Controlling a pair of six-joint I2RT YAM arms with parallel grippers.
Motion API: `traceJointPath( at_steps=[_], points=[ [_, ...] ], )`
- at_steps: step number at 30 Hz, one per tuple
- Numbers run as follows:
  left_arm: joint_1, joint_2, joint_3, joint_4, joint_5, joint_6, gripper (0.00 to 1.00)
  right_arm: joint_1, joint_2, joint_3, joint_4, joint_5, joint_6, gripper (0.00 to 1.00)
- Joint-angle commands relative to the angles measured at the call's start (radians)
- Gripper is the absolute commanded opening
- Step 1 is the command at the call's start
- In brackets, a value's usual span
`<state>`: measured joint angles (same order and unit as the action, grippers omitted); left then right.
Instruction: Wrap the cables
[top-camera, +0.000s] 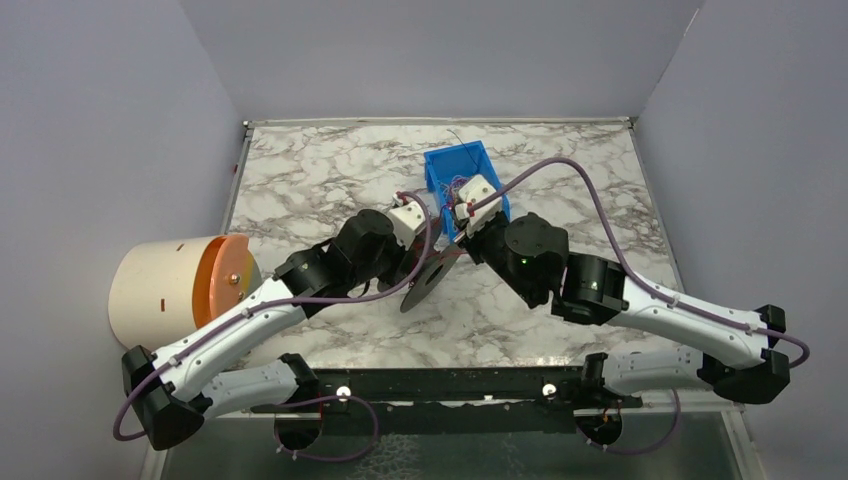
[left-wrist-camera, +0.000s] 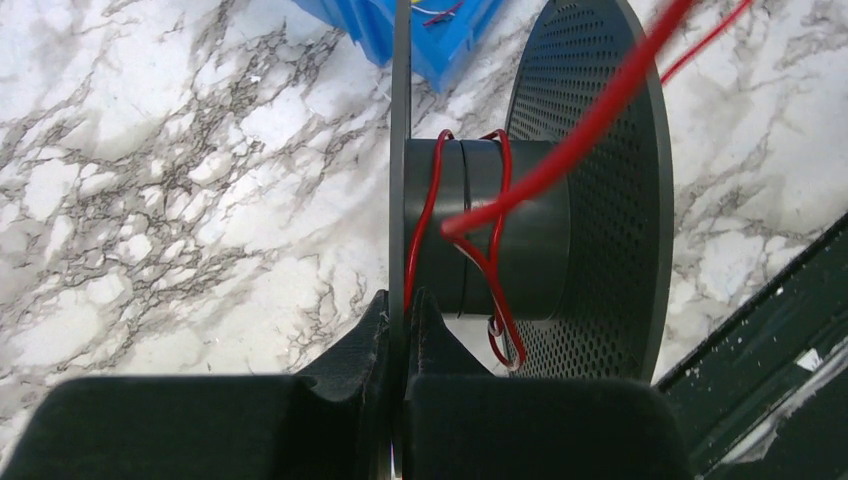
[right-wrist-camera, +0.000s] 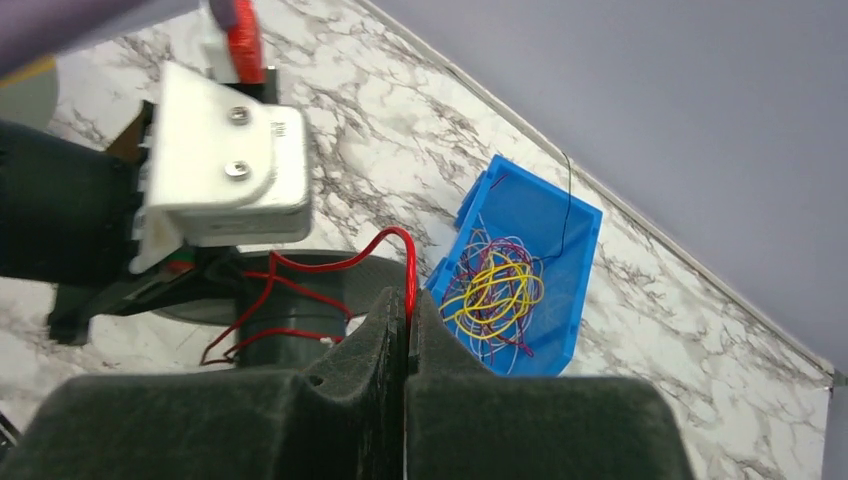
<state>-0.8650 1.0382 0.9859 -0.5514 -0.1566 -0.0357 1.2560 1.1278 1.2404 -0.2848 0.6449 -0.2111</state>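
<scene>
A black spool (left-wrist-camera: 530, 230) with perforated flanges is held up off the marble table (top-camera: 320, 170) by my left gripper, at the middle (top-camera: 428, 280) between both arms. My left gripper (left-wrist-camera: 400, 305) is shut on the thin rim of its near flange. A red cable (left-wrist-camera: 590, 125) loops loosely round the core and runs up and away. My right gripper (right-wrist-camera: 408, 305) is shut on that red cable (right-wrist-camera: 340, 262) just above the spool (right-wrist-camera: 290, 340). The other cables (right-wrist-camera: 495, 290), a yellow, purple and white tangle, lie in a blue bin (right-wrist-camera: 560, 225).
The blue bin (top-camera: 455, 165) stands just behind the two grippers, at the table's centre back. A cream cylinder with an orange face (top-camera: 165, 285) sits off the table's left edge. A black rail (top-camera: 450, 385) runs along the near edge. Grey walls enclose the table.
</scene>
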Motion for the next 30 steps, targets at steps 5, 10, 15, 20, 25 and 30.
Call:
traceJointPath(
  at_steps=[5, 10, 15, 20, 25, 30],
  points=[
    [-0.013, -0.084, 0.030, -0.040, 0.142, 0.026, 0.00, -0.158, 0.006, -0.040, -0.004, -0.139, 0.022, 0.01],
    [-0.016, -0.119, 0.035, -0.069, 0.216, 0.029, 0.00, -0.228, -0.007, -0.084, -0.028, -0.183, 0.045, 0.01],
    [-0.017, -0.145, 0.045, -0.078, 0.304, 0.031, 0.00, -0.273, -0.027, -0.149, -0.039, -0.215, 0.068, 0.01],
    [-0.016, -0.155, 0.068, -0.091, 0.357, 0.028, 0.00, -0.294, -0.066, -0.222, -0.040, -0.215, 0.102, 0.01],
    [-0.016, -0.168, 0.083, -0.097, 0.362, 0.028, 0.00, -0.300, -0.113, -0.291, -0.045, -0.209, 0.142, 0.01],
    [-0.016, -0.179, 0.095, -0.096, 0.375, 0.017, 0.00, -0.302, -0.157, -0.358, -0.056, -0.205, 0.199, 0.01]
  ],
)
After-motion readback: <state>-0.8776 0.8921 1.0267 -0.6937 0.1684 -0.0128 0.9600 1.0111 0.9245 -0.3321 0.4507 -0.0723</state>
